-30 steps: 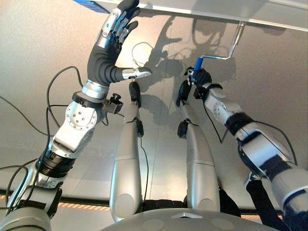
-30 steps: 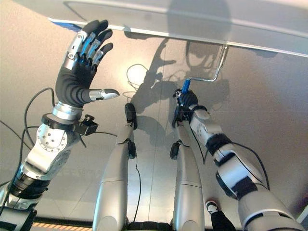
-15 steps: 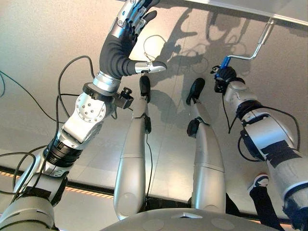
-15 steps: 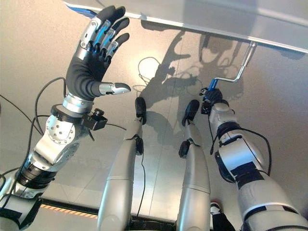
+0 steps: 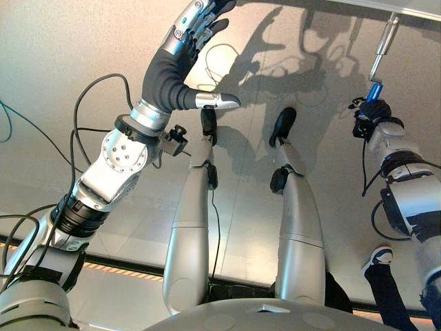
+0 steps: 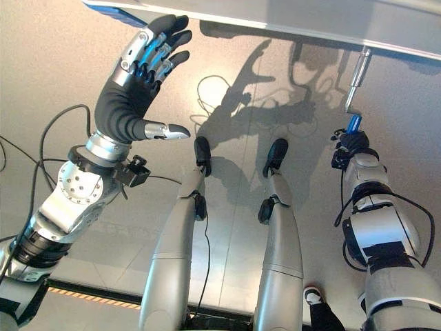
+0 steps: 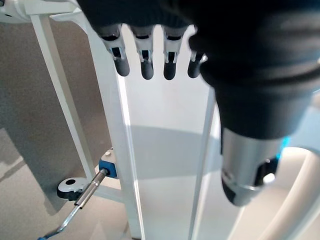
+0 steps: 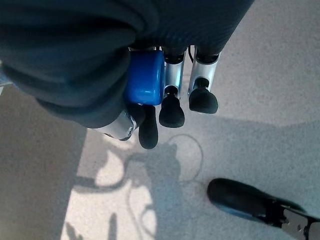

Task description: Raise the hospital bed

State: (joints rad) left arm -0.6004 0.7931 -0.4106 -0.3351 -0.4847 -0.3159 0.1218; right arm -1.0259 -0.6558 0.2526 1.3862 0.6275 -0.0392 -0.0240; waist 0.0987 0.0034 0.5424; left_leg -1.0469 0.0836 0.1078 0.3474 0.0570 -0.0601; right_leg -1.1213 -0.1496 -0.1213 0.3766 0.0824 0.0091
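The right hand has its fingers curled round the blue crank handle at far right; the silver crank shaft runs up and away to the hospital bed frame; the left hand hovers open-fingered at far left, well apart from the crank.

A: What does the left robot hand look like?
B: Silver fingers with dark tips, under a dark ribbed cover.
A: And the right robot hand?
B: Dark-covered too, on a silver-grey arm with black bands.
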